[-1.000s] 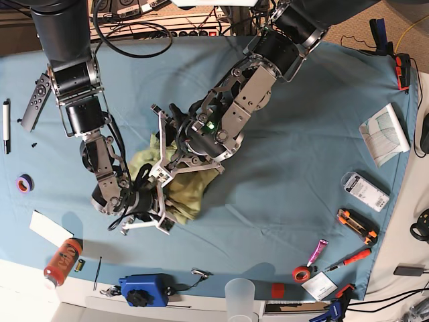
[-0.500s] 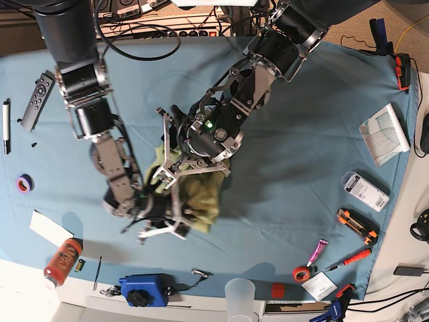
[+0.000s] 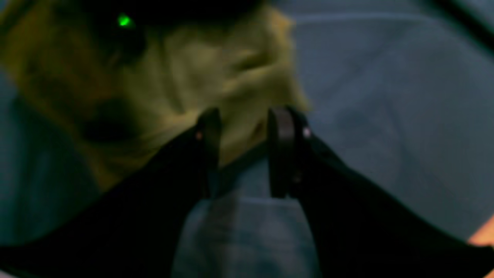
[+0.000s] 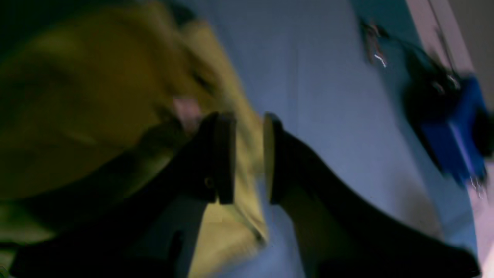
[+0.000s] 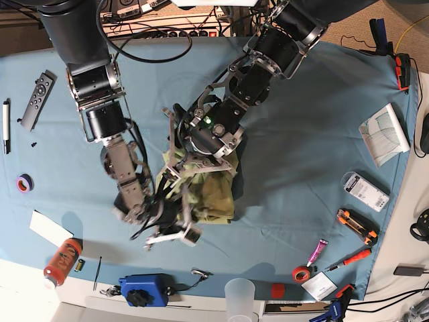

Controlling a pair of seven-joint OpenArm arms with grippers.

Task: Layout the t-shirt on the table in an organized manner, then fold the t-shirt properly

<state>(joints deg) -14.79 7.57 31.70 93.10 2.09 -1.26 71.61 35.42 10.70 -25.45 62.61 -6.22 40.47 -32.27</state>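
The olive-green t-shirt [image 5: 214, 194] lies bunched in a heap on the light-blue table [image 5: 308, 141], near its middle. My left gripper [image 5: 184, 161] comes in from the top right and hovers above the heap's upper left. In the left wrist view its narrowly parted fingers [image 3: 208, 131] are empty, with the t-shirt [image 3: 173, 77] beyond their tips. My right gripper [image 5: 175, 218] sits at the heap's lower left edge. In the right wrist view the gripper's fingers are still parted at the t-shirt's edge. Both wrist views are blurred.
A remote [image 5: 37, 99], pen [image 5: 6, 126], purple tape roll [image 5: 25, 182] and orange can [image 5: 62, 261] lie at the left. A blue device [image 5: 144, 290] and a plastic cup [image 5: 240, 295] stand at the front edge. A booklet [image 5: 384, 134], white box [image 5: 364, 190] and hand tools [image 5: 356, 226] lie at the right.
Both arms have swung to the right and toward the front edge, and the bunched t-shirt has shifted too. The heap now sits further right and looks more squared.
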